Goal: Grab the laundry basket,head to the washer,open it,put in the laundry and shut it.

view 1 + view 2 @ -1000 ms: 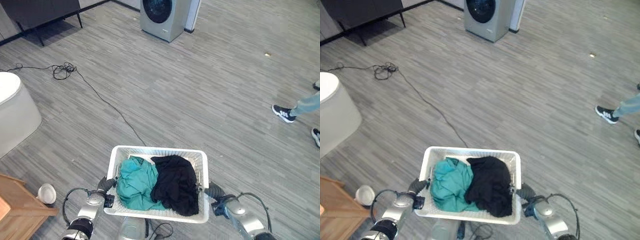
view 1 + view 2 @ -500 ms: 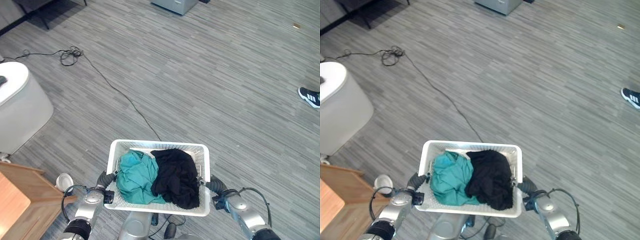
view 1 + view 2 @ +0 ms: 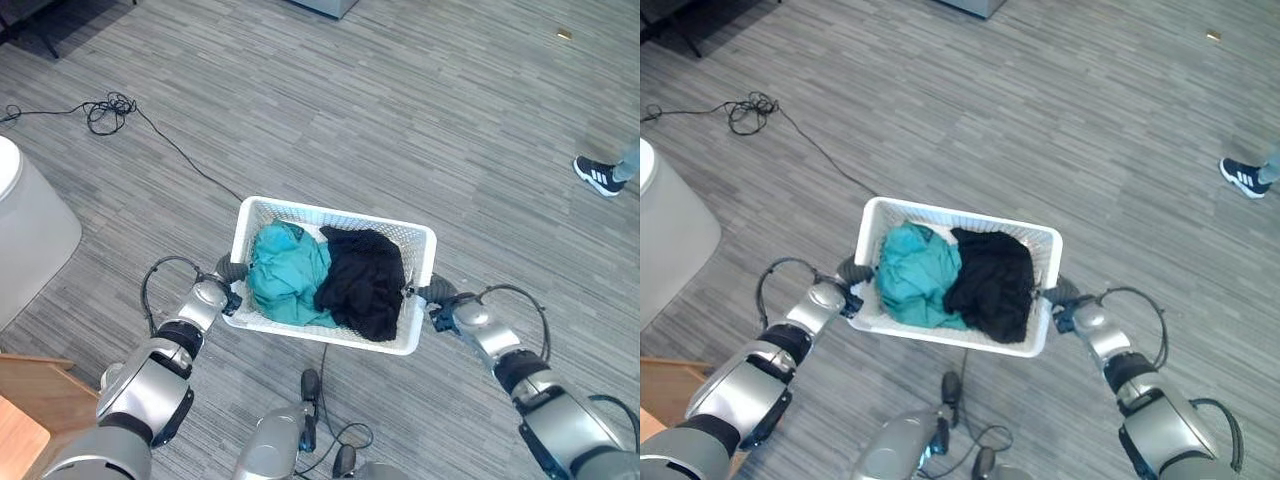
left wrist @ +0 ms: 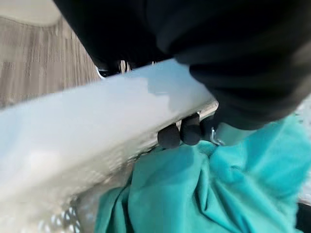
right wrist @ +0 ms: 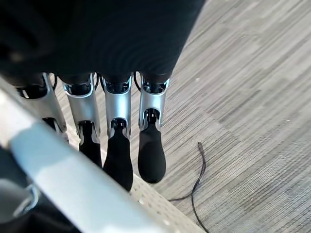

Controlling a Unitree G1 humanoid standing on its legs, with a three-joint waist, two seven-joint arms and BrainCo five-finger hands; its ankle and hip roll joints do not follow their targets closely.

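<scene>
A white laundry basket [image 3: 342, 213] hangs above the wood floor, carried between both hands. A teal garment [image 3: 288, 285] fills its left half and a black one [image 3: 362, 282] its right half. My left hand [image 3: 228, 272] grips the left rim; in the left wrist view its dark fingertips [image 4: 182, 133] curl over the rim [image 4: 97, 126] onto the teal cloth [image 4: 194, 194]. My right hand [image 3: 432, 293] holds the right rim, its fingers [image 5: 116, 145] running down the basket's outer wall under the rim [image 5: 63, 174]. A grey corner of the washer [image 3: 320, 5] shows at the far top edge.
A white rounded tub [image 3: 30, 240] stands at the left and a wooden cabinet corner [image 3: 25, 420] at the lower left. A black cable [image 3: 100, 108] trails across the floor toward the basket. A person's shoe [image 3: 598, 175] is at the far right.
The view has tilted down, so the washer has slid almost out of the top edge. The basket now sits higher in the view, still held by both hands.
</scene>
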